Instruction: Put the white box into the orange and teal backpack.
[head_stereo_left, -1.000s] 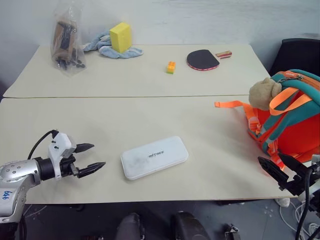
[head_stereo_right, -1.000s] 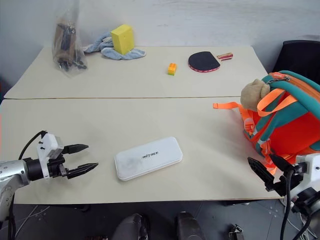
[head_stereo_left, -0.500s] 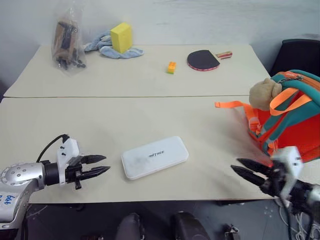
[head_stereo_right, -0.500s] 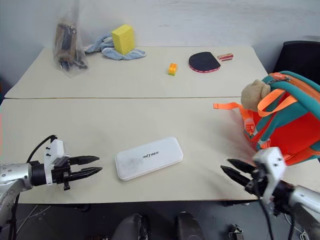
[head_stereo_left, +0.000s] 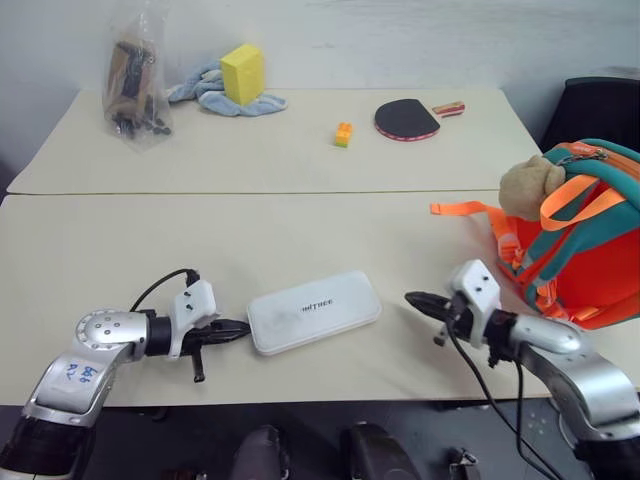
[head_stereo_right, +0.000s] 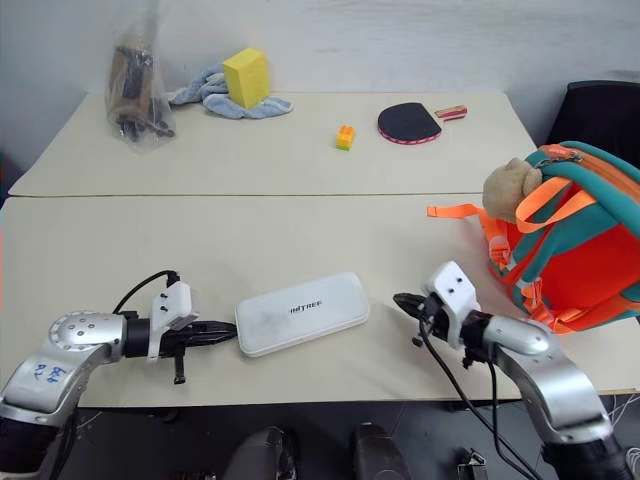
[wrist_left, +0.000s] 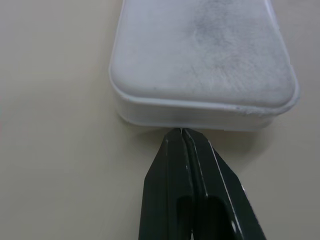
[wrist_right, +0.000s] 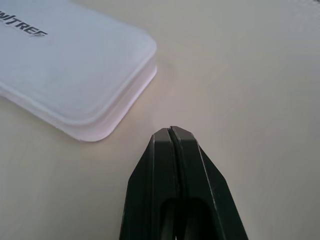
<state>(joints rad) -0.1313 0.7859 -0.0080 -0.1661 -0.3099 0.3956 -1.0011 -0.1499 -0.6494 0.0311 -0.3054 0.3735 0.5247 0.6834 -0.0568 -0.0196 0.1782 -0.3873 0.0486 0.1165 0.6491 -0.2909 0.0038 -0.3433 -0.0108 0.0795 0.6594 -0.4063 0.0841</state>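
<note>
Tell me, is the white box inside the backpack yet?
No. The white box lies flat on the table, apart from the backpack.

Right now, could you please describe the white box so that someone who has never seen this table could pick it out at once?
Start at the near table, the one closest to the robot. The white box lies flat near its front edge, between the left gripper and the right gripper, well left of the orange and teal backpack. It is the only flat white case with rounded corners and small dark lettering on top.
</note>
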